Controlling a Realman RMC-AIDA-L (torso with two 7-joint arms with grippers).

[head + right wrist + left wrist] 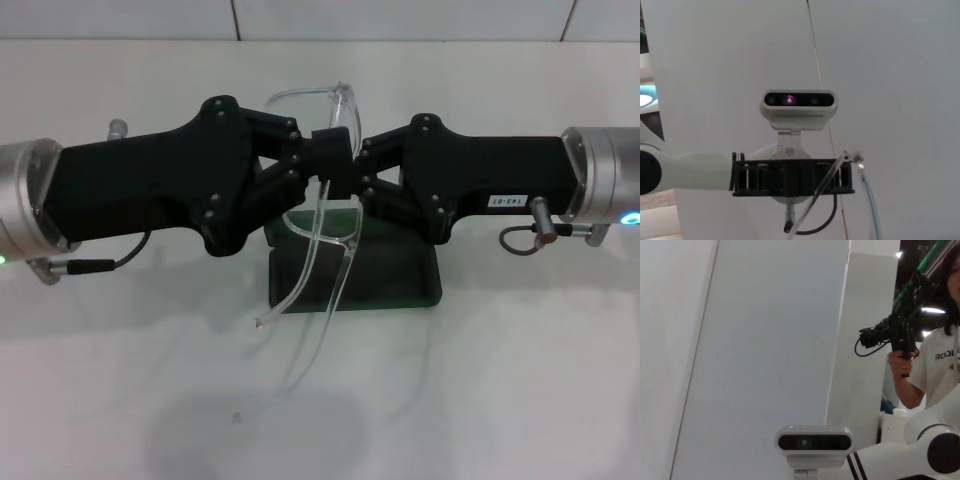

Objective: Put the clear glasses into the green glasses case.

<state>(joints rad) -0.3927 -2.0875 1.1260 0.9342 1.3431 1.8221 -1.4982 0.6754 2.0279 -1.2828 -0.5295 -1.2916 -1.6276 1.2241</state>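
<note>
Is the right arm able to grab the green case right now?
Probably not yet: the right tool and left tool both pinch the clear glasses above the green glasses case.

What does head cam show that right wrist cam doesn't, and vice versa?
Head view only: the green glasses case on the white table, below the meeting grippers; the right gripper; the front of the clear glasses held between both grippers over the case.

Right wrist view only: the left arm's wrist camera and a white wall behind it.

Both: the left gripper, seen end-on in the right wrist view, and the glasses' clear arms.
</note>
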